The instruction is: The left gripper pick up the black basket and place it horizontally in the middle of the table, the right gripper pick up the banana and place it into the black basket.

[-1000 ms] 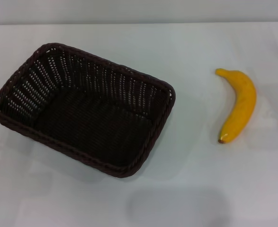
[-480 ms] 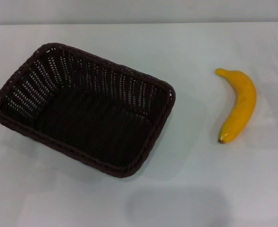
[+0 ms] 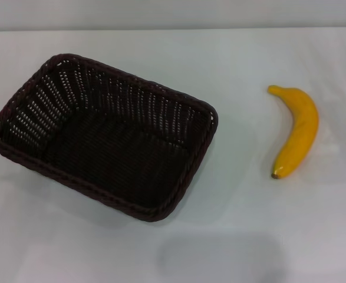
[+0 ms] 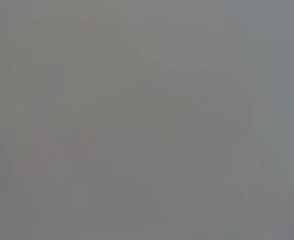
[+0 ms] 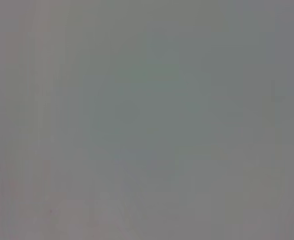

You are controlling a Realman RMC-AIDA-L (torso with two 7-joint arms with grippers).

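Note:
The black basket (image 3: 102, 135), a large dark woven wicker basket, sits empty on the white table (image 3: 243, 236) at the left, turned at a slant. The banana (image 3: 296, 131) lies on the table at the right, well apart from the basket, its dark tip toward the front. Neither the left gripper nor the right gripper shows in the head view. Both wrist views show only plain grey, with no fingers and no object.
The table's far edge (image 3: 173, 28) runs along the top of the head view. A faint shadow (image 3: 220, 256) lies on the tabletop near the front, between the basket and the banana.

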